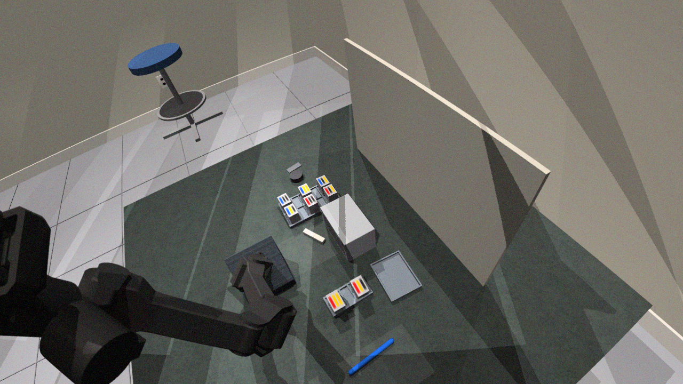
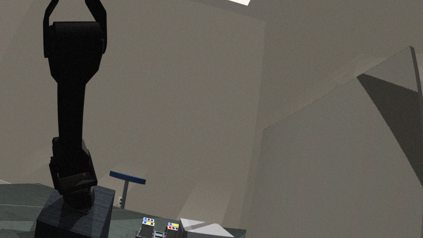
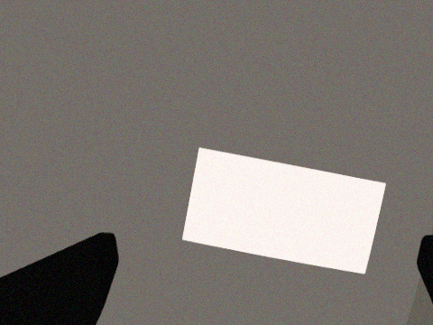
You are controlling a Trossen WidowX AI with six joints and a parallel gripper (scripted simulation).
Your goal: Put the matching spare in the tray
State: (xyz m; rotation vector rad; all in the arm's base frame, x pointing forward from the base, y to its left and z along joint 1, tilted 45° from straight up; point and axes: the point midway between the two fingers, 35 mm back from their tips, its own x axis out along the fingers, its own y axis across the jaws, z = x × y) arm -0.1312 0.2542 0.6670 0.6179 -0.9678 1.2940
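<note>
Tray (image 1: 396,276) flat at four o'clock of the grey box (image 1: 347,226) (image 2: 204,229); long axis runs roughly eleven to five. Two-part rack (image 1: 347,296) sits at its eight. Hand (image 3: 267,251): fingers wide apart, nothing between them.

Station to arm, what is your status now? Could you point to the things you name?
Gripper (image 3: 267,251) open, nothing held. Tray (image 1: 396,276) without spare. White box (image 1: 347,218) (image 2: 205,229) stands beside spares rack, partly in way perhaps.

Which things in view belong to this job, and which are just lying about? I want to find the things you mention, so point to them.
Job:
- tray (image 1: 396,276), probably the flat one
- coded blocks (image 1: 310,201) (image 2: 147,228), likely the spares
- gripper (image 3: 267,251), open

Lying about, apparently:
- blue rod (image 1: 371,356)
- cream stick (image 1: 314,235)
- stool (image 1: 155,58) (image 2: 127,177)

Unclear: grey box (image 1: 350,219) (image 2: 204,229)
</note>
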